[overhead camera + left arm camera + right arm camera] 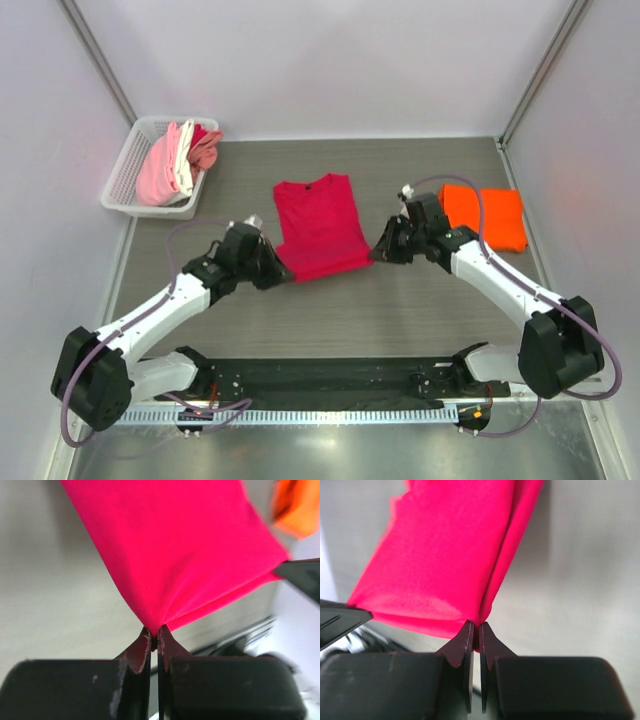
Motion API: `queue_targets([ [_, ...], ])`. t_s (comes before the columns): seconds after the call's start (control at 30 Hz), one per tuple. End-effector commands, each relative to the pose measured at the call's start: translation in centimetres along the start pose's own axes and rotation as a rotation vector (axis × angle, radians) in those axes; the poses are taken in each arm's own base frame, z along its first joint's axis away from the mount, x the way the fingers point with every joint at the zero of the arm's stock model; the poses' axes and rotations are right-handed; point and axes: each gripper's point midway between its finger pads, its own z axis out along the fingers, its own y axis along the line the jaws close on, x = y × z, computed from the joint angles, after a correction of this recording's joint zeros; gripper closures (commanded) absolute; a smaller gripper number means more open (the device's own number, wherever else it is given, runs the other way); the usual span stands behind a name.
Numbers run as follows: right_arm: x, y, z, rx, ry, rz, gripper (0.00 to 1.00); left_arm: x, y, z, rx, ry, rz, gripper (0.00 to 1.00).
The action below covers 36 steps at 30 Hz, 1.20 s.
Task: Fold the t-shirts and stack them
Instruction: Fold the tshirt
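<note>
The left gripper [154,636] is pressed together on the red shirt's [320,225] near left hem corner, and the right gripper [475,630] pinches its near right corner. The orange shirt [485,217] lies folded to its right. A basket [125,185] holding pink and white shirts [165,165] sits far to its left.

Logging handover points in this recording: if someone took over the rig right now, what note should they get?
Left gripper: shut on the near left corner of the red t-shirt.
Right gripper: shut on its near right corner.
The red t-shirt lies flat in the middle of the table, neck away from the arms.
Orange t-shirt: looks folded, at the table's right side.
Pink t-shirt and white t-shirt: bunched in the basket, far left.
Done: probably the orange one.
Left: fold the red one, stack it, then the basket's shirts.
</note>
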Motion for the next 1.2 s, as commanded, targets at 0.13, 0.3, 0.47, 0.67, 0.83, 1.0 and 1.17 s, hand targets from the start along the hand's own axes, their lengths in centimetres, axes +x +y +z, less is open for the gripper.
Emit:
queue_targets([
  [0.13, 7.0, -2.4, -2.8, 0.033, 0.056, 0.03, 0.99, 8.2, 2.0, -1.2, -0.006, 0.143, 0.014, 1.0],
  [0.3, 10.5, -3.3, -4.0, 0.044, 0.089, 0.027, 0.9, 11.8, 2.4, -2.0, 0.008, 0.191, 0.052, 0.98],
  [0.47, 10.6, -4.3, -5.0, 0.081, 0.046, 0.007, 0.5, 13.1, 4.0, -2.6, -0.051, 0.205, 0.097, 0.41],
  [0.67, 7.5, -3.9, -4.4, 0.155, 0.009, -0.059, 0.57, 10.4, 5.4, -4.4, -0.156, 0.092, 0.153, 0.28],
  [0.83, 5.2, -2.6, -1.4, 0.136, 0.008, -0.121, 0.54, 6.9, 6.2, -4.4, -0.212, -0.016, 0.158, 0.23],
  [1.0, 2.9, -1.3, 1.4, 0.118, -0.008, -0.17, 0.46, 4.2, 7.5, -1.2, -0.203, -0.026, 0.093, 0.32],
  [1.17, 2.0, -0.9, 4.8, 0.125, 0.027, -0.209, 0.5, 2.2, 7.4, 1.7, -0.197, -0.074, 0.112, 0.38],
])
